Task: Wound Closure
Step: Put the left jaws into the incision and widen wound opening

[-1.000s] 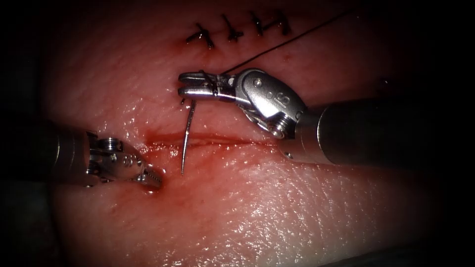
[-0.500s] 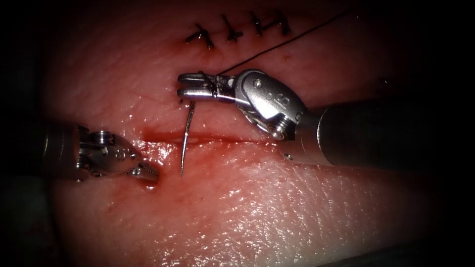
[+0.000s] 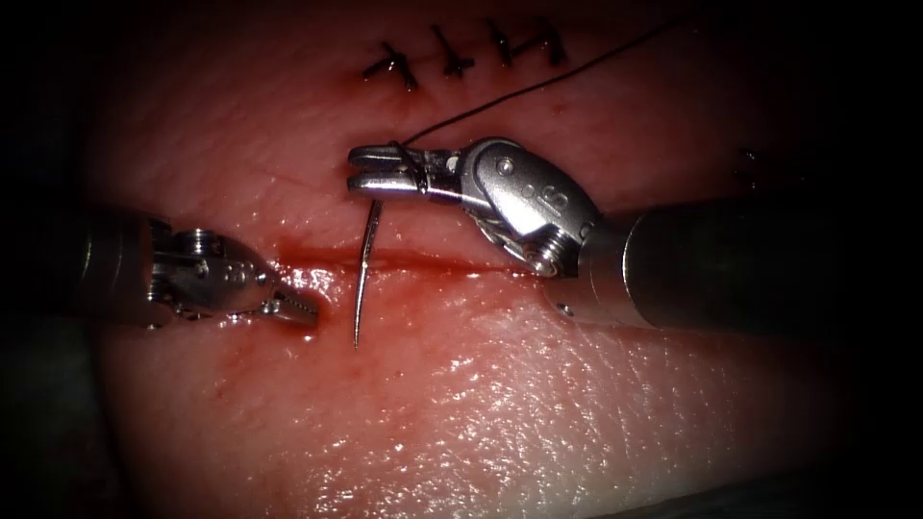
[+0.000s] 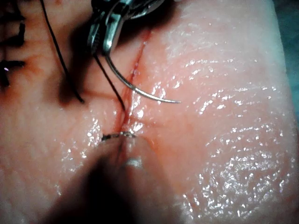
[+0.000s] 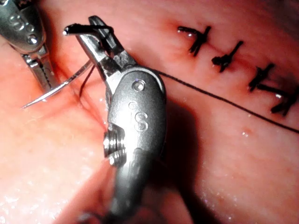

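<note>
My right tool (image 3: 354, 171) reaches in above the horizontal cut (image 3: 433, 266), its jaws shut on the curved needle (image 3: 363, 274) near the tail end. The needle hangs down across the cut, and its tip lies free just over the tissue (image 3: 538, 384) below the cut. In the left wrist view the needle (image 4: 135, 88) curves out from these jaws with its point bare. Black thread (image 3: 538, 86) runs from the jaws up to the right. My left tool (image 3: 306, 312) sits at the cut's left end, jaws shut and empty, tips against the wet tissue close to the needle.
Several dark finished stitches (image 3: 461, 53) lie in a row on the tissue above the right tool, and show as stitches (image 5: 233, 56) in the right wrist view. Red fluid (image 3: 317, 284) wets the cut's left end. The right tool's shaft (image 3: 750, 259) covers the cut's right part.
My left tool has moved up and to the right, closer to the cut's left end and the needle. The right tool has dipped slightly with the needle still held.
</note>
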